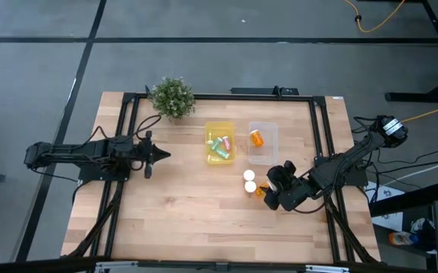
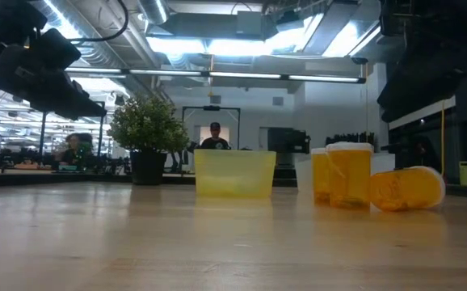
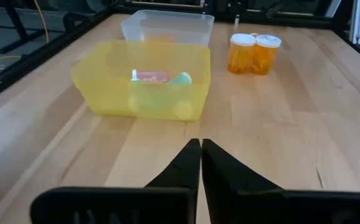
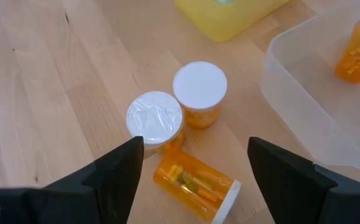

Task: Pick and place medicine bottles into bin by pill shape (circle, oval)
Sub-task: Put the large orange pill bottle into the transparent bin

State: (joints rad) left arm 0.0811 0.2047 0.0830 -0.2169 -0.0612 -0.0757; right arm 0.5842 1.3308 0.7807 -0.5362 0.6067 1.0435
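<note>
Right gripper [image 4: 195, 165]: fingers spread wide, holding nothing, hovering over the lying bottle; high view shows it lower right of centre [image 1: 273, 196], arm reaching in from the right edge of the table.
Left gripper [image 3: 200, 149]: fingers together, tips touching, holding nothing; high view puts it left of centre [image 1: 158, 155], well apart from the bins, pointing toward the yellow bin.
Lying bottle [image 4: 195, 182]: orange, on its side on the table, white cap toward the lower right of the right wrist frame, between the spread fingers, just beside the two upright ones; low view shows it at right [image 2: 407, 188].
Upright bottles: two orange with white caps, side by side, touching or nearly so; one [image 4: 199, 92], other [image 4: 154, 119]; high view just below the clear bin [image 1: 248, 175] and [image 1: 249, 186].
Yellow bin [image 1: 211, 155]: centre of table, holds several pastel vials [image 1: 220, 144], teal and pink; exact count hard to tell.
Clear bin [image 1: 272, 140]: just right of the yellow bin, holds one orange bottle [image 1: 257, 137] lying inside.
Plant [image 1: 172, 97]: upper left part of table, well apart from the bins.
Table [image 1: 189, 220]: light wood.
Background: person [image 2: 214, 137] far off behind the yellow bin in the low view.
</note>
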